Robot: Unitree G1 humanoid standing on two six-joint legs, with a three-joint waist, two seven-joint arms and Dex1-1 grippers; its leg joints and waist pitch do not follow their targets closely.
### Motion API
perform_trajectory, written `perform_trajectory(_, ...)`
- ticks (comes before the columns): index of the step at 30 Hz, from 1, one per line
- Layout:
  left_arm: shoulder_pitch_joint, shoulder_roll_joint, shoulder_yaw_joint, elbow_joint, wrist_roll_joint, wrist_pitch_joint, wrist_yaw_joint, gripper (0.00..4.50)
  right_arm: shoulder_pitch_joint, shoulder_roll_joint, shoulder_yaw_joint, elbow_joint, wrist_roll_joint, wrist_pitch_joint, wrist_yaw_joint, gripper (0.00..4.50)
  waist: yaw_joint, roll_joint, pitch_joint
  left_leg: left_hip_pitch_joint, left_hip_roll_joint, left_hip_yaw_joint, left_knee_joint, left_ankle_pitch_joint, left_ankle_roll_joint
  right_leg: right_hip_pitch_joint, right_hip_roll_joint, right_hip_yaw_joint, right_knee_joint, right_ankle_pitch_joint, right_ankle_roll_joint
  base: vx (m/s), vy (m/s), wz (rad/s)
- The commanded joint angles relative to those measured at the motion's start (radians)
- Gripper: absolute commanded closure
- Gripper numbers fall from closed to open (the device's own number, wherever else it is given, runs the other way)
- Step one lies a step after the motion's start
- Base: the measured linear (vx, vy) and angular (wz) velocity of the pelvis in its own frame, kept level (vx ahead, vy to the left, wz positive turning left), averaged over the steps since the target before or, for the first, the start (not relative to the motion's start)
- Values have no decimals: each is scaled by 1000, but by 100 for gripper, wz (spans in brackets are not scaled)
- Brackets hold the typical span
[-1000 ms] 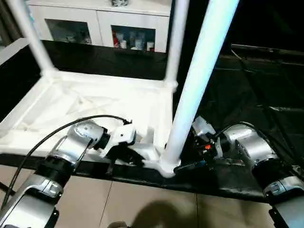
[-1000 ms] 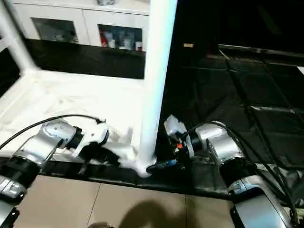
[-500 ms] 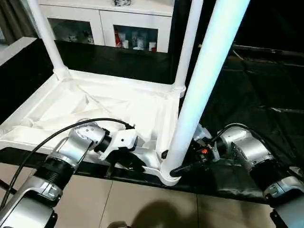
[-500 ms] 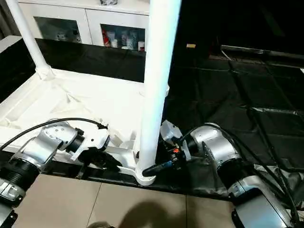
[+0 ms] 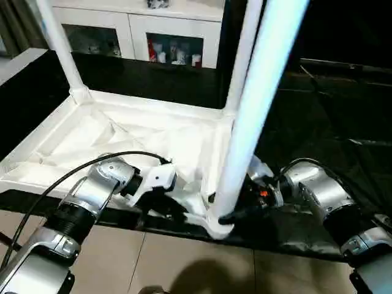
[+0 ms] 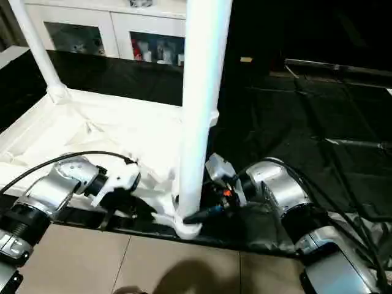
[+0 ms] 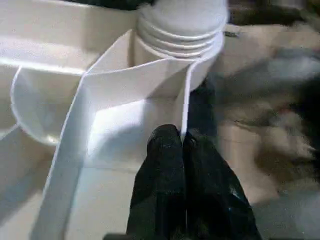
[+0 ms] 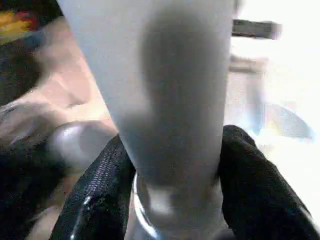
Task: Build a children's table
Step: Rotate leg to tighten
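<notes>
The white table top (image 5: 122, 131) lies upside down on a black mat. Two legs stand in its far corners (image 5: 58, 43) (image 5: 245, 49). A third leg (image 5: 257, 104) rises from the near right corner socket (image 7: 180, 25). My left gripper (image 5: 180, 208) is at the near edge beside that socket, and in the left wrist view it (image 7: 181, 142) is shut on a thin rib of the top. My right gripper (image 5: 225, 213) reaches in from the right at the base of the near leg. Its black fingers (image 8: 100, 190) press on both sides of the leg (image 8: 170, 75).
A white cabinet (image 5: 135, 30) with glass doors stands behind the table top. The black mat (image 5: 324, 122) spreads far to the right. Tiled floor (image 5: 184, 263) runs along the near side, under my forearms.
My right gripper's fingers have closed in around the base of the near leg. The left gripper has kept its hold on the rib. The camera has shifted a little.
</notes>
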Motion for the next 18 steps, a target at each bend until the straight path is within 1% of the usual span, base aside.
perform_trajectory(1,-26,-79,-12,8,-11,51,82,450,0,69,19,26,-21,45,-159,241,-8,-2,-56,4,68,-29,-75,-135,28,49,-122,76,-99,-342,-112,0,0,0)
perform_trajectory(3,-43,-108,6,31,-16,84,137,450,-14,108,5,56,-27,59,-262,247,-20,-3,-55,-1,70,-32,-79,-142,19,52,-123,75,-99,-352,-107,0,0,0)
perform_trajectory(4,-58,-131,21,50,-18,109,186,450,-25,136,-6,80,-35,64,-336,247,-32,-1,-54,-5,67,-34,-78,-150,9,56,-123,73,-103,-377,-98,0,0,0)
perform_trajectory(5,-85,-167,43,84,-15,134,267,450,-50,182,-28,123,-47,76,-442,247,-42,1,-55,2,66,-34,-78,-154,0,50,-122,74,-104,-378,-107,0,0,0)
perform_trajectory(7,-119,-204,69,123,-9,168,360,450,-83,237,-64,174,-65,99,-567,248,-48,-1,-56,1,64,-34,-77,-155,-2,52,-122,74,-104,-376,-113,0,0,0)
perform_trajectory(8,-131,-216,79,137,-8,181,393,450,-94,257,-79,190,-74,110,-606,248,-52,1,-56,1,64,-33,-75,-143,2,50,-122,76,-103,-358,-121,0,0,0)
perform_trajectory(9,-134,-220,83,142,-8,183,401,450,-96,261,-82,193,-77,110,-614,248,-54,0,-58,1,63,-33,-74,-139,3,52,-123,76,-103,-349,-125,0,0,0)
perform_trajectory(10,-167,-254,121,183,-10,201,486,450,-119,304,-108,223,-95,118,-695,248,-55,-1,-60,0,64,-31,-72,-115,15,51,-122,78,-99,-297,-137,0,0,0)
perform_trajectory(11,-168,-254,122,184,-10,202,488,450,-120,305,-109,224,-96,118,-697,248,-58,0,-62,-1,65,-31,-72,-101,19,52,-119,78,-93,-256,-149,0,0,0)
perform_trajectory(12,-185,-270,140,204,-7,204,538,450,-131,326,-118,238,-100,118,-736,248,-57,-2,-64,0,66,-31,-71,-93,23,53,-120,79,-89,-230,-154,0,0,0)
perform_trajectory(13,-199,-284,154,221,-3,206,579,450,-143,346,-130,256,-106,118,-780,248,-57,-4,-64,-1,66,-29,-70,-84,28,51,-120,80,-88,-209,-159,0,0,0)
perform_trajectory(14,-210,-297,169,231,-2,209,620,450,-153,364,-139,275,-107,124,-815,248,-57,-3,-65,-3,65,-29,-70,-71,32,54,-121,79,-84,-184,-168,0,0,0)
perform_trajectory(15,-213,-301,173,235,-2,210,632,450,-156,370,-144,282,-109,125,-825,248,-55,-2,-67,-1,65,-28,-68,-59,37,54,-122,80,-82,-157,-175,0,0,0)
perform_trajectory(16,-221,-314,184,242,-2,216,664,450,-165,391,-160,305,-115,129,-860,248,-54,-2,-68,-4,66,-28,-68,-44,47,55,-121,80,-77,-124,-180,0,0,0)
perform_trajectory(18,-220,-320,190,240,-4,216,683,450,-165,405,-164,313,-130,120,-870,248,-53,0,-67,-2,69,-28,-69,-44,52,54,-122,79,-75,-104,-189,0,0,0)
